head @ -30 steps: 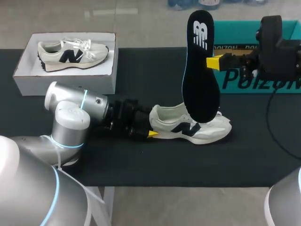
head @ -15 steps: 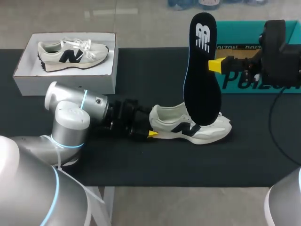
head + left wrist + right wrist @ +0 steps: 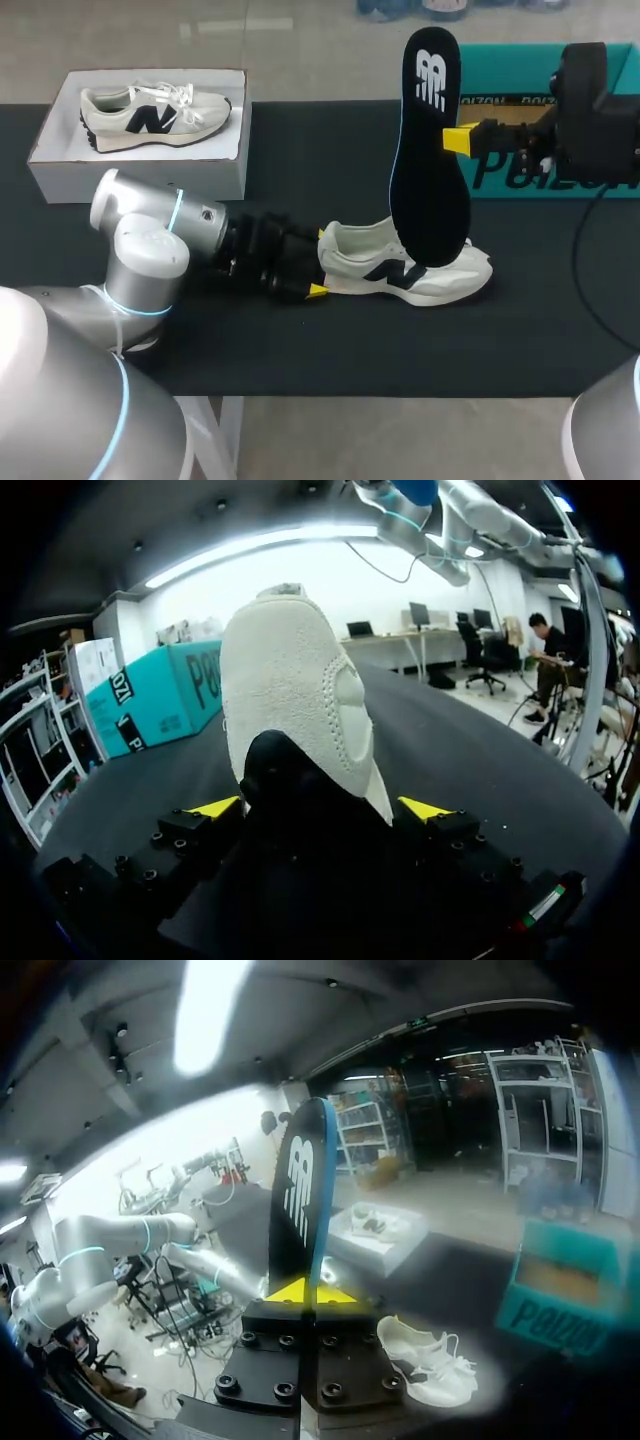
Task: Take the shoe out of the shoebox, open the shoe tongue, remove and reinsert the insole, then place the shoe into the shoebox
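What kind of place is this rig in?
Likely a robot lab bench for shoe-handling trials: a black table, the right gripper holding an insole upright over a shoe, and a second shoe in a white shoebox.

rounded silver arms [image 3: 150,250] with thin blue rings, black screw-studded wrists [image 3: 590,110], yellow fingertips [image 3: 457,138].

Head view: the insole [image 3: 430,150] hid the middle of the shoe [image 3: 400,272] from you; your right arm [image 3: 590,110] covered part of the teal shoebox [image 3: 505,70], which the picture's right edge also cut off. Left wrist view: only the shoe's heel showed, and the rest lay behind it.
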Controlling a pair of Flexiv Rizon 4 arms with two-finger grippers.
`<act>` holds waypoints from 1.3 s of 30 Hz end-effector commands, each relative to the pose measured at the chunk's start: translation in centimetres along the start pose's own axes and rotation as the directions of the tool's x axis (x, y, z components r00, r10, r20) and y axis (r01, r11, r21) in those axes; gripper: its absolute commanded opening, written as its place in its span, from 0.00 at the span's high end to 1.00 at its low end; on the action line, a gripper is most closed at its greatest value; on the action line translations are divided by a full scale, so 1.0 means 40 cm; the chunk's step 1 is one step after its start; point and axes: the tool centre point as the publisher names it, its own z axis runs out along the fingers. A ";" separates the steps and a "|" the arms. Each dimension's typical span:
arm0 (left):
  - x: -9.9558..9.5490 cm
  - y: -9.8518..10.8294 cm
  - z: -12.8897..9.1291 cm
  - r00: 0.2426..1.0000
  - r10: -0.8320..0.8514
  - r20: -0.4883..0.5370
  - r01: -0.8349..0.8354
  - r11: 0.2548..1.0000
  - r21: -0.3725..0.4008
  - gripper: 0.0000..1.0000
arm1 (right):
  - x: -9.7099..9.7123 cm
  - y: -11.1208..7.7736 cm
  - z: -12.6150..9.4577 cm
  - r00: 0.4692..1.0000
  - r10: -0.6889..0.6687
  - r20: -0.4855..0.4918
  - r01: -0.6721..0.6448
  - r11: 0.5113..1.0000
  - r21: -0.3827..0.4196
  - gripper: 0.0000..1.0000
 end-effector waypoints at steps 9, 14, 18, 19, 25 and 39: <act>0.010 -0.020 -0.086 0.998 -0.040 -0.041 0.025 0.951 -0.307 0.00 | 0.001 -0.002 0.004 1.000 0.000 0.002 0.000 1.000 -0.003 1.00; 0.007 -0.041 -0.156 0.997 -0.068 -0.029 0.047 0.886 -0.462 0.00 | 0.001 -0.002 0.004 1.000 0.000 0.002 0.000 1.000 -0.003 1.00; 0.003 -0.064 -0.186 0.997 -0.073 -0.029 0.046 0.848 -0.528 0.00 | 0.001 -0.002 0.004 1.000 0.000 0.002 0.000 1.000 -0.003 1.00; 0.003 -0.068 -0.189 0.996 -0.078 -0.032 0.049 0.847 -0.529 0.00 | 0.001 -0.002 0.004 1.000 0.000 0.002 0.000 1.000 -0.003 1.00; -0.004 -0.092 -0.194 0.995 -0.087 -0.057 0.038 0.814 -0.580 0.00 | 0.001 -0.002 0.004 1.000 0.000 0.002 0.000 1.000 -0.003 1.00; -0.016 -0.174 -0.194 0.995 -0.071 -0.075 0.002 0.736 -0.677 0.00 | 0.001 -0.002 0.004 1.000 0.000 0.002 0.000 1.000 -0.003 1.00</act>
